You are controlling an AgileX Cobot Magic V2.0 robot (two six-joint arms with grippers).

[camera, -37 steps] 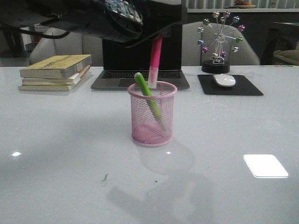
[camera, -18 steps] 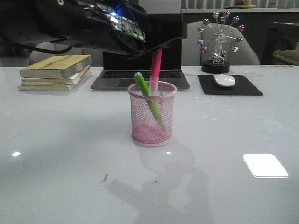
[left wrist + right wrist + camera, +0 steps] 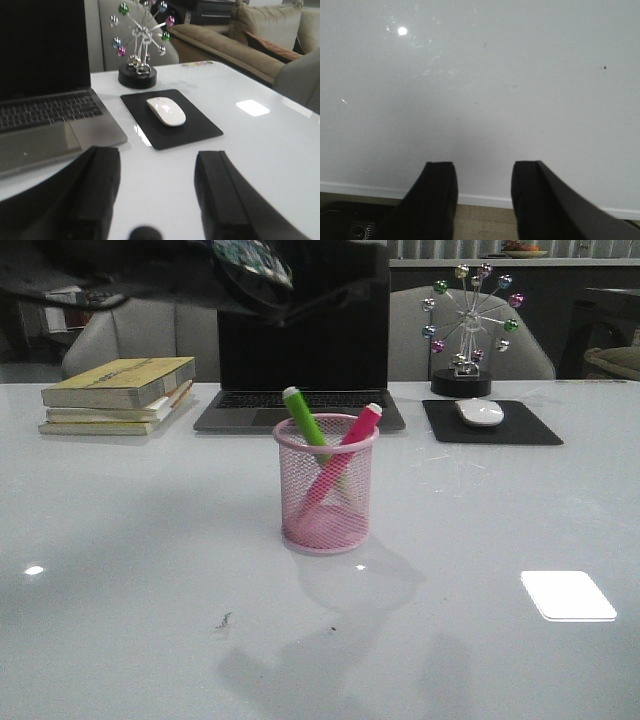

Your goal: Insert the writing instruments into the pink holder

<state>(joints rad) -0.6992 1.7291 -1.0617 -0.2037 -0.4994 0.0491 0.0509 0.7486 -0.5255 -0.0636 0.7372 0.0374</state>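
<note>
I see the green marker (image 3: 303, 418) and pink marker (image 3: 345, 455) both leaning crossed inside the pink holder (image 3: 327, 485), below my raised left gripper (image 3: 157, 192), whose jaws are spread and empty. Ahead of it: laptop (image 3: 42, 100), mouse (image 3: 166, 110) on its pad (image 3: 172, 120), a ball ornament (image 3: 137, 42). My right gripper (image 3: 482, 195) hangs parted over bare table (image 3: 495, 90).

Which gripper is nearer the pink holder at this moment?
Left. The left gripper is open above and behind the pink holder, facing the mouse. The right gripper is open over bare table edge, holder unseen.
</note>
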